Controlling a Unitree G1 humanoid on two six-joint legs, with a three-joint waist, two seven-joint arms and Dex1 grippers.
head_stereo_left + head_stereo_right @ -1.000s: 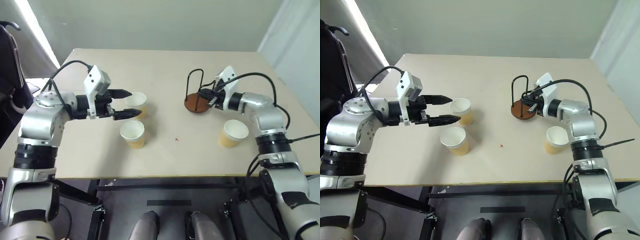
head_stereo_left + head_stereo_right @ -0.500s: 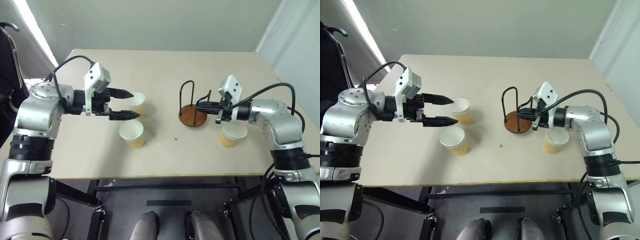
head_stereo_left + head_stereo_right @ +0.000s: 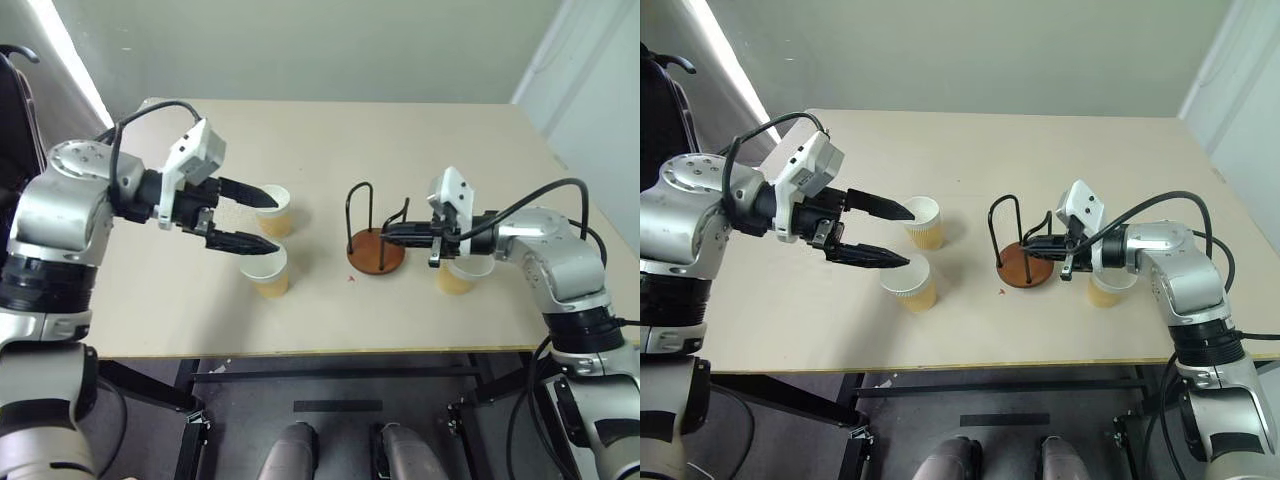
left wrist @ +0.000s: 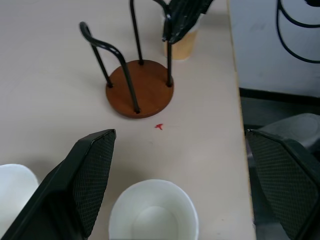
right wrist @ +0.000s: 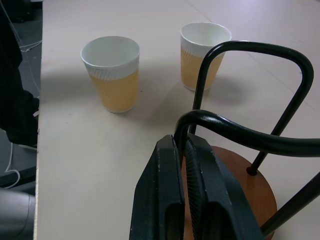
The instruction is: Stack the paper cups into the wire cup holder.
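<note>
the wire cup holder [image 3: 375, 235] stands upright near the middle of the beige table [image 3: 420, 130], resting flat on its round reddish-brown base, its black wire loops rising straight up so the long axis is vertical and the open top faces upward. it holds no cup.

the right gripper [image 3: 392, 233] reaches in from the robot's right, roughly level, pointing left. its jaws are closed on one of the wire loops; the right wrist view shows the thin wire pinched between the two black fingers [image 5: 165, 200] just under its top bend.

three paper cups sit upright on the table, mouths up, long axes vertical. the far left cup [image 3: 272, 209] and the near left cup [image 3: 264, 272] stand close together to the robot's left of the holder, well apart from it. the right cup [image 3: 456, 275] stands just beside the holder on the robot's right, partly hidden behind the right gripper's wrist.

the left gripper [image 3: 263, 220] hangs above the two left cups, pointing right and angled downward. its jaws are spread wide and hold nothing; one finger lies over the far left cup, the other over the rim of the near left cup. contact cannot be confirmed.

a small red mark [image 4: 159, 126] lies on the table just beside the holder's base.
</note>
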